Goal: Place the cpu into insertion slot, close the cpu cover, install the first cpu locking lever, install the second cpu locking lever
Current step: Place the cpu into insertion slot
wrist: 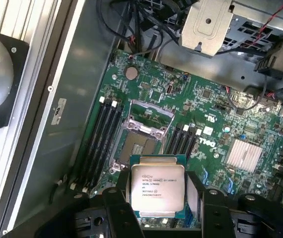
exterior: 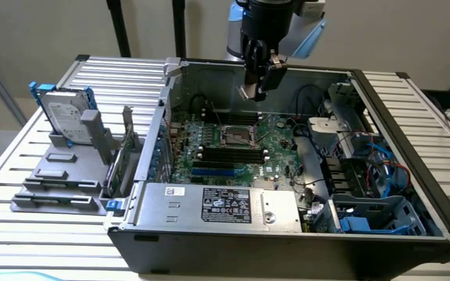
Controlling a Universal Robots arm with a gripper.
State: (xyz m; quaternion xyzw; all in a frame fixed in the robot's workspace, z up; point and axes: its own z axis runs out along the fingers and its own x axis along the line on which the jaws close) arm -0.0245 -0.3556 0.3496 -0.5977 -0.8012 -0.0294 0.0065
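Slatted grey metal table (exterior: 115, 76) carries a big black computer case (exterior: 287, 246), which lies on its side with the side panel off. Inside the case are a green circuit board (exterior: 276, 146), a silver power supply box with a white label (exterior: 217, 205) and a blue plastic drive cage (exterior: 374, 213). On the exterior view's left, a grey plastic holder (exterior: 57, 175) stands on the table, and a silver hard drive (exterior: 61, 111) stands in it.

One black gripper (exterior: 256, 88) hangs above the board, well apart from it. Its fingers (wrist: 116, 208) are clenched on the two opposite edges of the cpu (wrist: 158, 184), a small flat square chip of pale silver with dark printed lines, and it is held flat with the printed face up.

On the board, the insertion slot (wrist: 140, 147), a small dark square socket with a silvery rim, lies below the chip and a little to one side of it, between rows of long black memory slots (wrist: 104, 136). The socket is empty. I judge that the chip's edges are turned slightly against the socket's edges, so the alignment matters most.

At the far edge of the socket, the cpu cover (wrist: 151, 115), a thin silvery metal frame with a window, stands open.
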